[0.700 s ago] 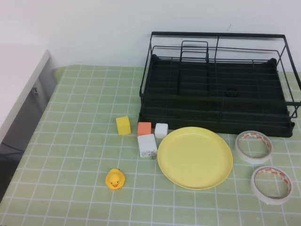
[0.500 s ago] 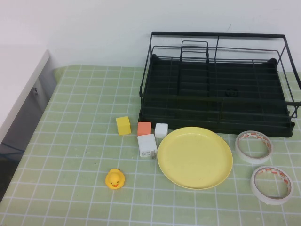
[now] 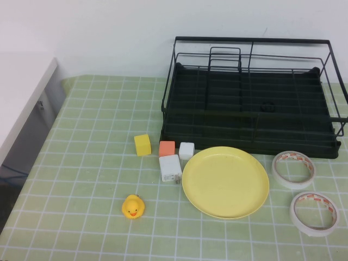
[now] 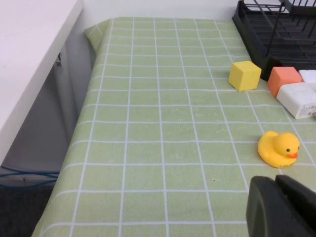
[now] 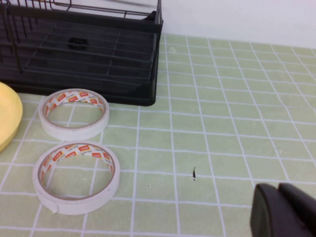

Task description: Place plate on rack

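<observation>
The pale-yellow plate (image 3: 225,181) lies flat on the green checked table, just in front of the black wire rack (image 3: 250,95). The rack stands at the back right with nothing in it. Neither arm shows in the high view. My left gripper (image 4: 279,197) is shut and empty, high over the table near the rubber duck (image 4: 278,148), far left of the plate. My right gripper (image 5: 282,207) is shut and empty over bare table, to the right of the tape rolls. The plate's edge (image 5: 7,118) and the rack's corner (image 5: 98,49) show in the right wrist view.
A yellow cube (image 3: 142,144), an orange cube (image 3: 167,148), a small white cube (image 3: 186,150) and a white charger (image 3: 170,168) lie left of the plate. The duck (image 3: 132,207) sits nearer the front. Two tape rolls (image 3: 293,169) (image 3: 313,212) lie right of the plate. A white counter (image 3: 22,92) borders the left.
</observation>
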Robot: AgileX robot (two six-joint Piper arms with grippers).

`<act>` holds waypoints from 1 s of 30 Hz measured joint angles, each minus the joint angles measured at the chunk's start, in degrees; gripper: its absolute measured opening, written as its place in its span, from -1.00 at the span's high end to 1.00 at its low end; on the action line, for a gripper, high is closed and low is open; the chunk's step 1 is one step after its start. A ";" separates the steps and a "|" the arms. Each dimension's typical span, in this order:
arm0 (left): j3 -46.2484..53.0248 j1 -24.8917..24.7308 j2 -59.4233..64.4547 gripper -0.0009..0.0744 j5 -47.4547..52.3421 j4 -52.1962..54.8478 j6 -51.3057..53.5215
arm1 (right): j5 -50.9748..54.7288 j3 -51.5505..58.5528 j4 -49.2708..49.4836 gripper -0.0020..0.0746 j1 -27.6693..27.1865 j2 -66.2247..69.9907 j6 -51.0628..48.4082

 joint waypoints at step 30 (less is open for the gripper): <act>0.24 0.00 0.00 0.98 -21.63 -60.38 -21.04 | -0.02 0.45 50.44 0.92 0.00 0.00 5.25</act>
